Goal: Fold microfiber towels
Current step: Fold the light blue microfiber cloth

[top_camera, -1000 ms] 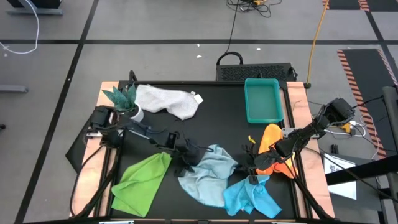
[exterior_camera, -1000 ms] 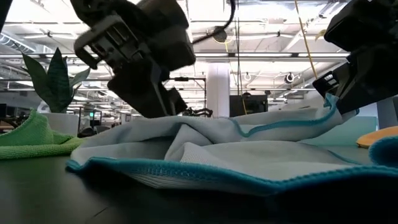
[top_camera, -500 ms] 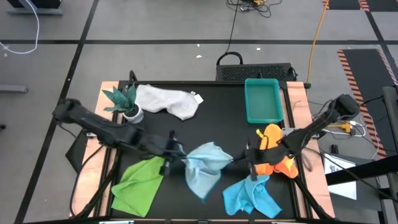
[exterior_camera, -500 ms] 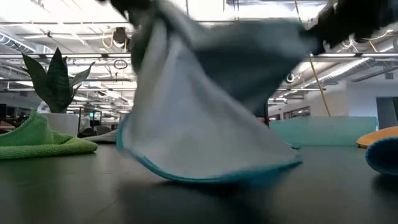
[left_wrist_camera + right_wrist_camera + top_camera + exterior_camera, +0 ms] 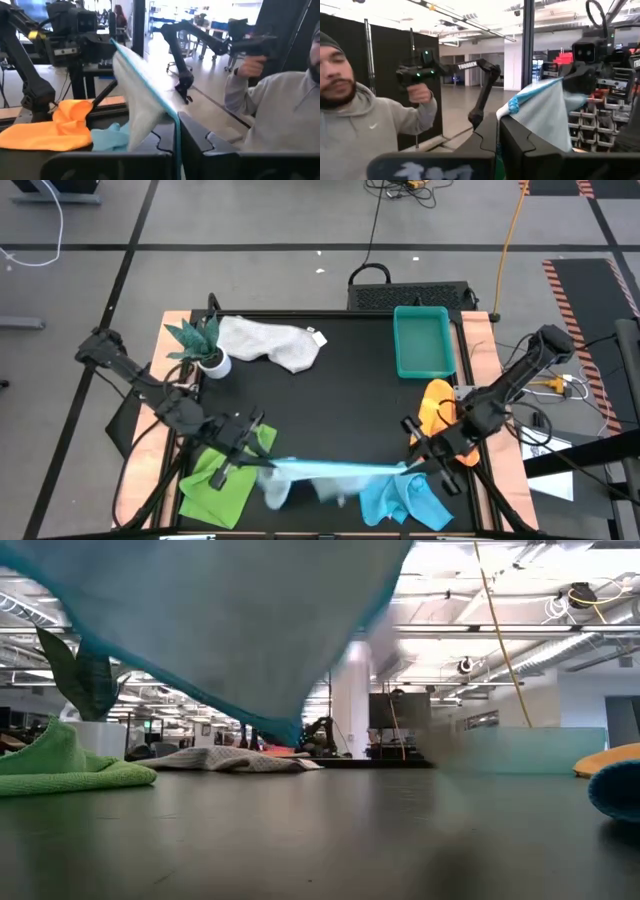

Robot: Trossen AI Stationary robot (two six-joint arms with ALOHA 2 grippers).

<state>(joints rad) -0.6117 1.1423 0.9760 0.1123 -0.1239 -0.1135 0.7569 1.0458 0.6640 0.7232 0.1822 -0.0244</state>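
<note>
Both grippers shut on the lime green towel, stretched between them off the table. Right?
Wrong towel. It is the pale blue towel that hangs stretched between the left gripper and the right gripper, both shut on it and off the table, as the high view shows. The lime green towel lies on the table by the left gripper.

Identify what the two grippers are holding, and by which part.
The pale blue towel, stretched between left gripper and right gripper, each shut on an opposite end.
</note>
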